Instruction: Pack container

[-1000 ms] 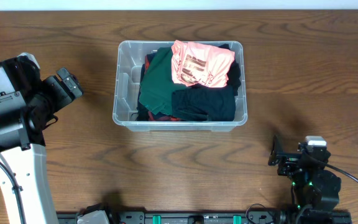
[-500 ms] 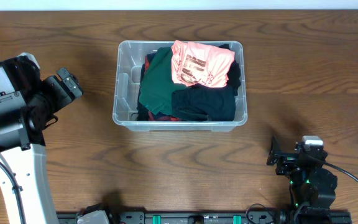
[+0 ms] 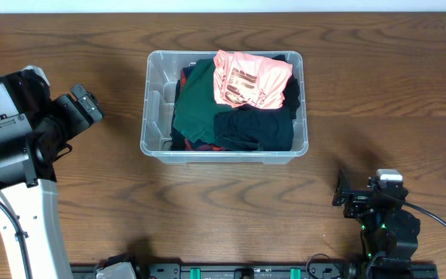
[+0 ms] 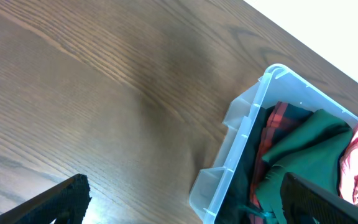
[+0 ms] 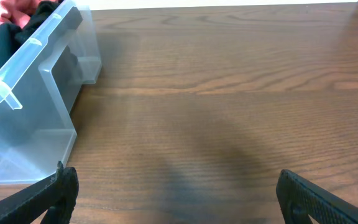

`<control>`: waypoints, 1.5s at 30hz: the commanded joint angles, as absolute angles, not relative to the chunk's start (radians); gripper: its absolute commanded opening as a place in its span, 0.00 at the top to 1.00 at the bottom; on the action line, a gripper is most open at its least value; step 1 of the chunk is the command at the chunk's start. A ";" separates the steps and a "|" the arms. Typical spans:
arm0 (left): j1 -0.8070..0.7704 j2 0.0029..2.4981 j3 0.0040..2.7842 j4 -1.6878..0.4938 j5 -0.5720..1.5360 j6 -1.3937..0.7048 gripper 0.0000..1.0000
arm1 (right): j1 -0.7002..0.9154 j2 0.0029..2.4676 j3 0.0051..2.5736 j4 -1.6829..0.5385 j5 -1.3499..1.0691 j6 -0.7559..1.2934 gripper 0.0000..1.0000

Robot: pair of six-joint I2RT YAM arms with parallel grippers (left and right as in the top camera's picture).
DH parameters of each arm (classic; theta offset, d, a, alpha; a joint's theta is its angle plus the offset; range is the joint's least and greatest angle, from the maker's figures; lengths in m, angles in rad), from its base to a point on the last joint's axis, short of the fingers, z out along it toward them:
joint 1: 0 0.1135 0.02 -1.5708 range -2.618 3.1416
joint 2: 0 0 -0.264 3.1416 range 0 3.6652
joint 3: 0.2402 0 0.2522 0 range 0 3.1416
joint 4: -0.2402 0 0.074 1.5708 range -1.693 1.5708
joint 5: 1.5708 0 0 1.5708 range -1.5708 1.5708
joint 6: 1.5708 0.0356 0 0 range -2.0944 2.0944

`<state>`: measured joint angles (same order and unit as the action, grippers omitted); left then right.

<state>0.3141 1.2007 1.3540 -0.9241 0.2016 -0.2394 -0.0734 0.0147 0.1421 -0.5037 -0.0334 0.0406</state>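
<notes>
The clear plastic container point(image 3: 152, 116) stands at the table's middle back, filled with folded clothes: a dark green garment point(image 3: 194, 101), a pink printed shirt point(image 3: 248, 80) and black cloth point(image 3: 255, 128). The container also shows in the left wrist view point(image 4: 247, 134) and in the right wrist view point(image 5: 30, 106). My left gripper point(image 3: 88, 106) is open and empty, to the left of the container. My right gripper point(image 3: 342, 196) is open and empty, low at the front right, away from the container.
Bare wooden table point(image 3: 231, 201) surrounds the container. The left arm's white body point(image 3: 14, 155) stands at the left edge. The right arm's base point(image 3: 389, 232) sits at the front right.
The right arm has hardly moved. The left arm and the container have not moved.
</notes>
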 commanded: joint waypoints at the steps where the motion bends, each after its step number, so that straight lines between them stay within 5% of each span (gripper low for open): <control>1: 0.319 1.202 1.351 -0.927 0.189 -0.241 0.02 | -0.064 0.006 0.138 -0.501 -0.034 0.048 0.01; 19: 0.266 0.913 1.323 -1.091 0.148 -0.195 0.02 | -0.064 0.006 0.138 -0.501 -0.034 0.048 0.01; 27: 0.128 0.625 1.101 -0.843 0.149 0.104 0.02 | -0.064 0.006 0.138 -0.501 -0.034 0.048 0.01; 45: 0.022 0.203 0.495 -0.511 0.258 0.130 0.02 | -0.064 0.006 0.138 -0.501 -0.034 0.048 0.01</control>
<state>0.0364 0.2356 0.5266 -0.5194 0.2398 0.1131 -0.0734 0.0143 0.1413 -0.5026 -0.0334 0.0410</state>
